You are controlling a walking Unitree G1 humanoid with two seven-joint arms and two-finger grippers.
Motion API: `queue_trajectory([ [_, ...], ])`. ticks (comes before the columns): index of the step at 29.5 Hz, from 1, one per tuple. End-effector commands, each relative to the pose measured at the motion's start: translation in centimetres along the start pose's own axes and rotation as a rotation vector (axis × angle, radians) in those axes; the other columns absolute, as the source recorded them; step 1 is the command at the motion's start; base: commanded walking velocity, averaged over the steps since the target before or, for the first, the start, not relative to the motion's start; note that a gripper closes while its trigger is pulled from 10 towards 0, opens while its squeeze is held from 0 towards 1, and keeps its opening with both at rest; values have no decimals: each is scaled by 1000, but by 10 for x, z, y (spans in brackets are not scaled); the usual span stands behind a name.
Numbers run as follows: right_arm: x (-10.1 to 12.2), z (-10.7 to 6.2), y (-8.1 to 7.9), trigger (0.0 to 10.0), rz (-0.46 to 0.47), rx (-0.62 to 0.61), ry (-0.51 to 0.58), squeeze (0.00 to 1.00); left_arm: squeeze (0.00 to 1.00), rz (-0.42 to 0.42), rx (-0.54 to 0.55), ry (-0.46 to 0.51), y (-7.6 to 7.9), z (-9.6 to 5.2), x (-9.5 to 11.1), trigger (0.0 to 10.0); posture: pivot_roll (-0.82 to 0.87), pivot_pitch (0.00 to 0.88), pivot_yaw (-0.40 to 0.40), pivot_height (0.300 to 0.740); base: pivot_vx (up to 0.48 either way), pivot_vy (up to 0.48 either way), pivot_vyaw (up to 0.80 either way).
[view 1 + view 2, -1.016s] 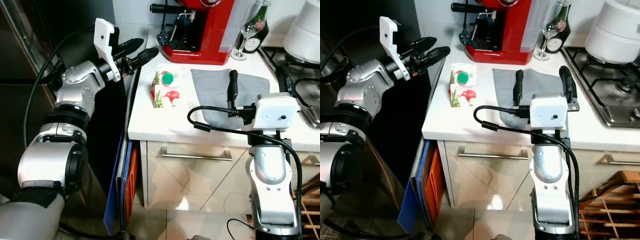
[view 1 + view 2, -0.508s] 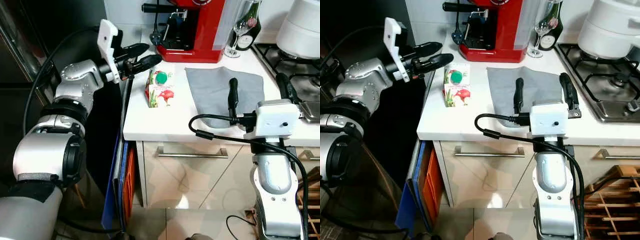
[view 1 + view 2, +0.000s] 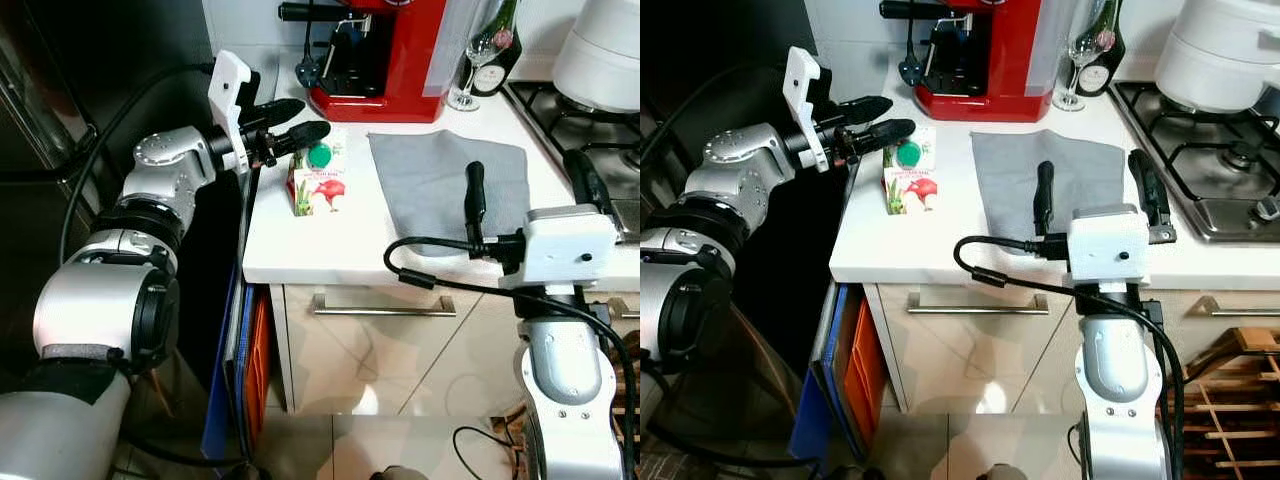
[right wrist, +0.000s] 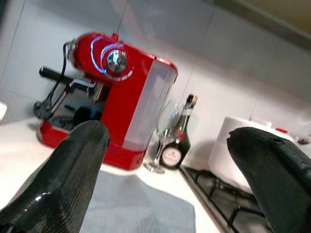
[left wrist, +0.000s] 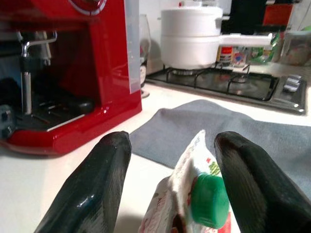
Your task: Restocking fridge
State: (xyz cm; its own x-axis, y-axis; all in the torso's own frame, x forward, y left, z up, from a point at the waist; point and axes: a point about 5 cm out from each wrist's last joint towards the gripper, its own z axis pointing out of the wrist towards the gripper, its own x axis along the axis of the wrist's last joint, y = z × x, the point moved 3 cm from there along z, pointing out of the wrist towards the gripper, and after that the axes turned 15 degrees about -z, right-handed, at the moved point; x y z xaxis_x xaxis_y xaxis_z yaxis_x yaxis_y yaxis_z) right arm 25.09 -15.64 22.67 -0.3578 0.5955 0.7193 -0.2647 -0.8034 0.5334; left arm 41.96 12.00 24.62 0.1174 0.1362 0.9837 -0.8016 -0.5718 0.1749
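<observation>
A small juice carton (image 3: 318, 184) with a green cap (image 5: 209, 196) and red fruit print stands near the left end of the white counter (image 3: 340, 245). My left gripper (image 3: 311, 117) is open, reaching in from the left at the carton's top. In the left wrist view the carton (image 5: 182, 194) sits between the two black fingers (image 5: 97, 189), untouched. Over the counter's front edge, above a grey cloth (image 3: 440, 175), my right gripper (image 3: 530, 185) stands open and holds nothing.
A red coffee machine (image 3: 385, 50) stands behind the carton, with a wine glass (image 3: 480, 60) and a dark bottle (image 3: 1102, 45) beside it. A white pot (image 3: 1230, 50) sits on the gas hob (image 3: 1220, 170). Blue boards (image 3: 225, 380) lean between the cabinet and the dark appliance (image 3: 60, 110).
The camera has shifted a little. My left gripper has come closer to the carton, its fingertips now at the carton's top. The right gripper stays over the cloth.
</observation>
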Motion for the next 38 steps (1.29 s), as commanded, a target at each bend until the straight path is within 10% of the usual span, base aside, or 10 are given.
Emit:
queue_trajectory([
  [1,6,-1,3,10000,-5,-2,16,522,0,18,16,-8,0,2,5,10000,-393,84,45,740,0,0,0],
  [22,6,-3,2,10000,-6,25,-7,525,0,-37,10,-115,4,9,-22,10000,-399,96,38,740,0,0,0],
  [23,5,-3,2,10000,-5,27,-8,525,0,-40,8,-129,4,9,-25,941,-398,96,39,740,0,0,0],
  [38,1,0,-2,10000,4,41,-10,525,0,-219,-56,-173,7,-1,-51,0,-377,72,36,740,0,0,0],
])
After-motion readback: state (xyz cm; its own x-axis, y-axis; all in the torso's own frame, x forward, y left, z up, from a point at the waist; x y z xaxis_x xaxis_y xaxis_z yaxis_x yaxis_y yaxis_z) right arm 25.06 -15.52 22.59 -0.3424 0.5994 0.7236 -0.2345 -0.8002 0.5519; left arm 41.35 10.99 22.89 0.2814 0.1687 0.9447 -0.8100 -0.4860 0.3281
